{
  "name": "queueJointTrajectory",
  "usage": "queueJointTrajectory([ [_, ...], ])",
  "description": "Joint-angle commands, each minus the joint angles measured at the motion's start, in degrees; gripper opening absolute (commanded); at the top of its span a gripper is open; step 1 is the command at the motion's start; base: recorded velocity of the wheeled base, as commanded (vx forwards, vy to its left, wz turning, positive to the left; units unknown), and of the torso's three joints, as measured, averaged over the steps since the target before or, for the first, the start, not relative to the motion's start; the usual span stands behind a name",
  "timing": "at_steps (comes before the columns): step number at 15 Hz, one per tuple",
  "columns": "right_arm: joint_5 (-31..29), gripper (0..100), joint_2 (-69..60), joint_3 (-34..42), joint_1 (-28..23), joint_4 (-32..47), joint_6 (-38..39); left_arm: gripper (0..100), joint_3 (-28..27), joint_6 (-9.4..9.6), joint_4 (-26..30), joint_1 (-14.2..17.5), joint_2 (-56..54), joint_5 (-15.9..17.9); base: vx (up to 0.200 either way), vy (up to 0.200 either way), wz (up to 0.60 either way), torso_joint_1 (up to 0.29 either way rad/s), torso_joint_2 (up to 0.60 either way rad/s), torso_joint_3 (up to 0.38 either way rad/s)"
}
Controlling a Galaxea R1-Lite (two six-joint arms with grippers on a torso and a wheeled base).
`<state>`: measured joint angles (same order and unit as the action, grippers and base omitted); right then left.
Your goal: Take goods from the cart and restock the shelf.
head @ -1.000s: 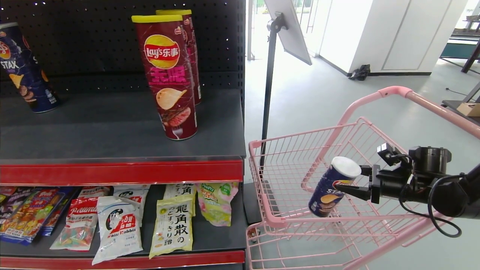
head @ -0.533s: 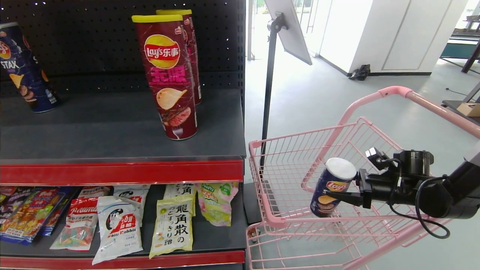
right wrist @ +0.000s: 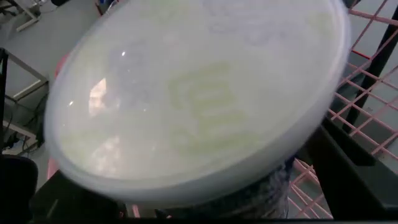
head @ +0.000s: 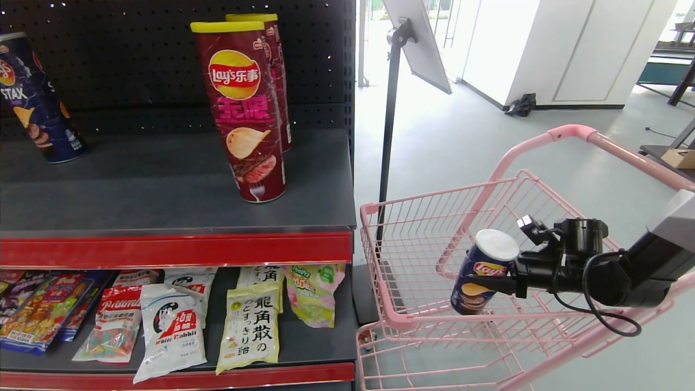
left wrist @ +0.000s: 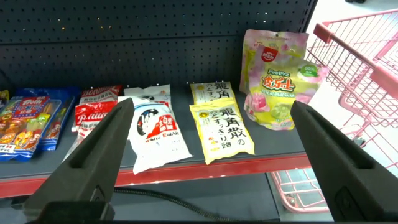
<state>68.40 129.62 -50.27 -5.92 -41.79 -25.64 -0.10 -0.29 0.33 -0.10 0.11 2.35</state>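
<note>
**Blue Can In Cart**

The right gripper (head: 487,282), open around a blue chip can (head: 491,247), starts to close on it as it rests tilted in the pink cart (head: 393,320), at four o'clock from the shelf (head: 174,250). The left gripper (left wrist: 211,109) gapes wide before snack bags (left wrist: 221,127).

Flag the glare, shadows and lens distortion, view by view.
Head view: the wide lens tilts the red chip can and the far-left blue can outward; daylight brightens the floor. Right wrist view: bright reflections sit on the lid of the blue chip can in the cart. Left wrist view: light pinpricks dot the pegboard.
</note>
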Motion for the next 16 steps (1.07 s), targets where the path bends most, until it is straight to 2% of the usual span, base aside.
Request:
queueJointTrajectory([
  [1, -0.2, 0, 1.9, -1.7, -0.3, 0.1, 0.1, 100, 0.0, -0.06, 0.0, 0.0, 0.0, 0.0, 0.000, 0.000, 0.00, 0.000, 0.00, 0.000],
  [6, -0.3, 0, 1.6, -2.7, -0.8, 1.1, 0.6, 100, 0.0, -0.06, 0.0, 0.0, 0.0, 0.0, 0.000, 0.000, 0.00, 0.000, 0.00, 0.000],
  [10, 0.6, 0, -5.7, -7.6, -0.1, 1.2, 1.6, 100, 0.0, 0.03, 0.0, 0.0, 0.0, 0.0, 0.000, 0.000, 0.00, 0.000, 0.00, 0.000],
  [14, 0.3, 0, -24.2, -6.9, 3.7, 1.5, 10.0, 100, 0.0, -0.06, 0.0, 0.0, 0.0, 0.0, 0.000, 0.000, 0.00, 0.000, 0.00, 0.000],
  [16, -0.3, 0, -37.1, -4.3, 6.2, 3.0, 17.9, 100, 0.0, 0.03, 0.0, 0.0, 0.0, 0.0, 0.000, 0.000, 0.00, 0.000, 0.00, 0.000],
])
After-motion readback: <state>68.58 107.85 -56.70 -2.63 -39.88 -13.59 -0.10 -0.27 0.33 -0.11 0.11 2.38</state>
